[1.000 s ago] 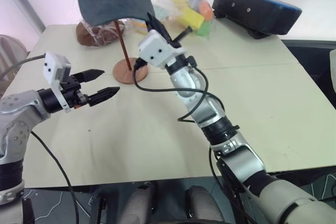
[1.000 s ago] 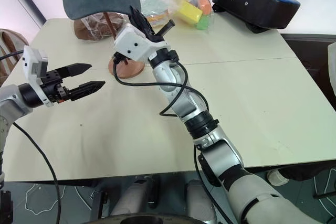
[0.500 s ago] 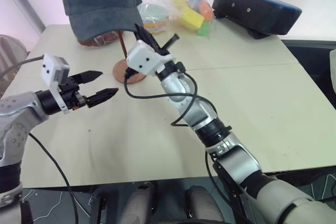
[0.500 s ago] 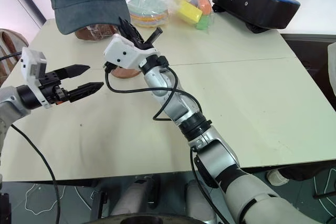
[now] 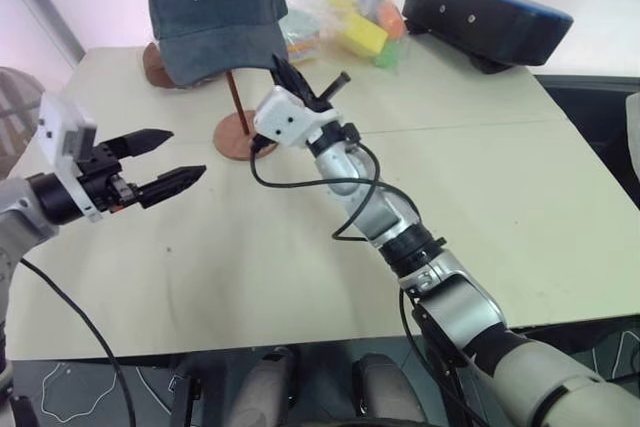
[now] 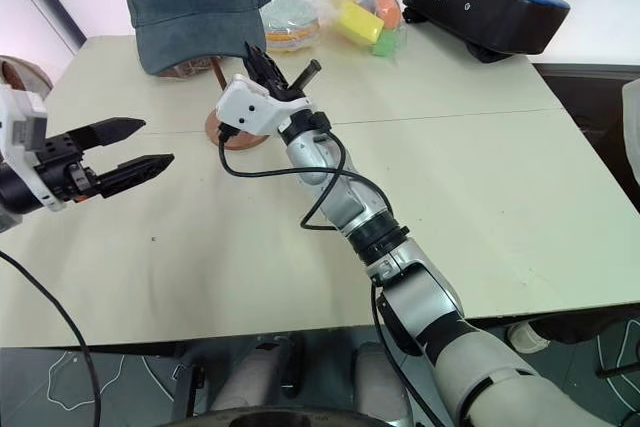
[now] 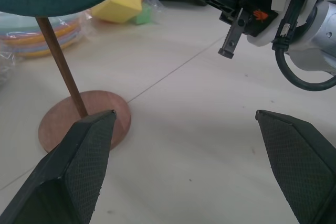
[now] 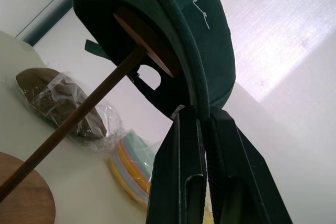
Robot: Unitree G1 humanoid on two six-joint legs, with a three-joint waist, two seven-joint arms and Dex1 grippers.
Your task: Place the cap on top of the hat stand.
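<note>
Beige table [image 5: 300, 277]: your right gripper [image 5: 285, 75] pinched the brim of the cap [image 5: 215, 9], draped over the hat stand [image 5: 238, 112] top disc, release pending; left gripper [image 5: 170, 159] hung apart, fingers spread.

— Where's the right arm?

— It stretches up from the lower right toward eleven o'clock, elbow slightly bent, a black cable looping off the forearm. The right gripper [image 5: 286, 72] points forward and upward, its two fingers [image 8: 181, 182] pressed together on the brim of the cap [image 5: 213, 9].

— And the left?

— It comes in from nine o'clock, held roughly level. The left gripper [image 5: 165, 160] points toward three o'clock, fingers spread apart with nothing between them, well apart from the right one.
</note>
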